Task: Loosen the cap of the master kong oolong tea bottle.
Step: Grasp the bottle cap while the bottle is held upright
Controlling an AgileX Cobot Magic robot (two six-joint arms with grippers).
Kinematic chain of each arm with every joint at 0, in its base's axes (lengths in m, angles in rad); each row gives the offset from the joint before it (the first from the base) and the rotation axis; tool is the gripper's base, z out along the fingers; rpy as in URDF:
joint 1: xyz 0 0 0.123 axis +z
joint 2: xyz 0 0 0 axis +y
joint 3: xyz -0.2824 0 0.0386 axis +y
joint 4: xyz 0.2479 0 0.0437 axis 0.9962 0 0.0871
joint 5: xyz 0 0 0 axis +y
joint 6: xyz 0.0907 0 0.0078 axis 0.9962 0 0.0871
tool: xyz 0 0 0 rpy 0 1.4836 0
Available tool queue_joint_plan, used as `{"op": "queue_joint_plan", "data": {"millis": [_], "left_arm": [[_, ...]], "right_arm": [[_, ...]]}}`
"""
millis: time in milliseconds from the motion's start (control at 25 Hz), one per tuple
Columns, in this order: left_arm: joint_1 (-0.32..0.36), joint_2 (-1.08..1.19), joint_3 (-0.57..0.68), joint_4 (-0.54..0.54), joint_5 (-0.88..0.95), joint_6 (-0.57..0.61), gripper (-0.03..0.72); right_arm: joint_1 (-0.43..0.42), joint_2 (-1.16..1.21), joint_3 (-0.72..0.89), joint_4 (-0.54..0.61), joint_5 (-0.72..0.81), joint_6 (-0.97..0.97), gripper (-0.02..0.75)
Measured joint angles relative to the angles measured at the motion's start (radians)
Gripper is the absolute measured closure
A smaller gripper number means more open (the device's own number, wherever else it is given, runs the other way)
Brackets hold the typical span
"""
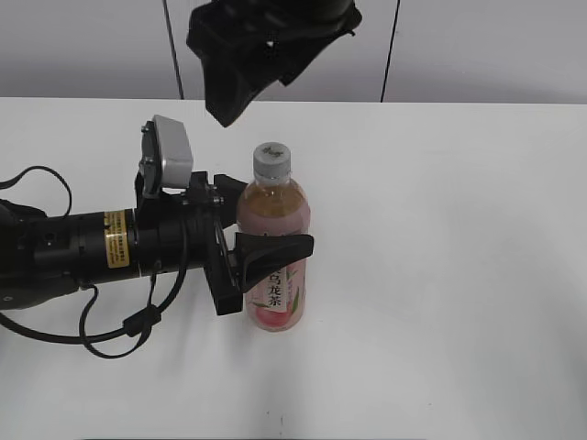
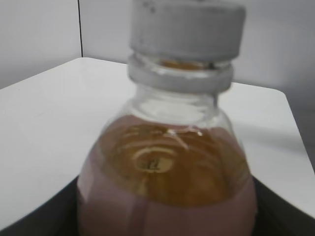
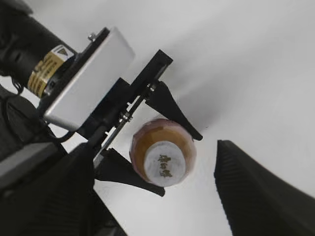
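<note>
The master kong oolong tea bottle (image 1: pixel 273 252) is standing upright on the white table (image 1: pixel 459 275), and everything else is best placed against it. It is holding pale amber tea, and the liquid is reaching up into the rounded shoulder just below the clear threaded neck, as the left wrist view is showing close up (image 2: pixel 167 167). A pink-and-white label with black characters is wrapping the lower body. The cap (image 1: pixel 271 158) is sitting on the neck, white with ribbed sides and a dark printed mark on top, which the right wrist view is showing from above (image 3: pixel 165 163).

The left pincer (image 1: pixel 249 249) is reaching in horizontally from the bottle's left side and is closing on the bottle's body below the shoulder, one dark finger lying across the front of the label and the other passing behind the bottle. From above, the two fingers (image 3: pixel 172 109) are flanking the bottle on opposite sides and are appearing to touch it.

The right pincer (image 1: pixel 252 78) is hanging above and a little behind the bottle, well clear of the cap and touching nothing. Its fingers (image 3: pixel 256 196) are standing spread apart in the right wrist view, one at either side of the bottle, and nothing is lying between them except the bottle far below.
</note>
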State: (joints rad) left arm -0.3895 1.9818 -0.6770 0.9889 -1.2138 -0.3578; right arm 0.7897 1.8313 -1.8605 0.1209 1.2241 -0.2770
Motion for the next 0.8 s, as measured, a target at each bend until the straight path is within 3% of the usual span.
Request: {"op": "queue_joint_plan", "data": {"millis": [400,800], "left_arm": [[0.0,0.0,0.0,0.0,0.0,0.0,0.234],[0.0,0.0,0.0,0.001,-0.001,0.0,0.234]], "right_arm": [[0.0,-0.003,0.087,0.003,0.0,0.31,0.227],[0.0,0.045,0.092,0.0,0.0,0.361,0.288]]}}
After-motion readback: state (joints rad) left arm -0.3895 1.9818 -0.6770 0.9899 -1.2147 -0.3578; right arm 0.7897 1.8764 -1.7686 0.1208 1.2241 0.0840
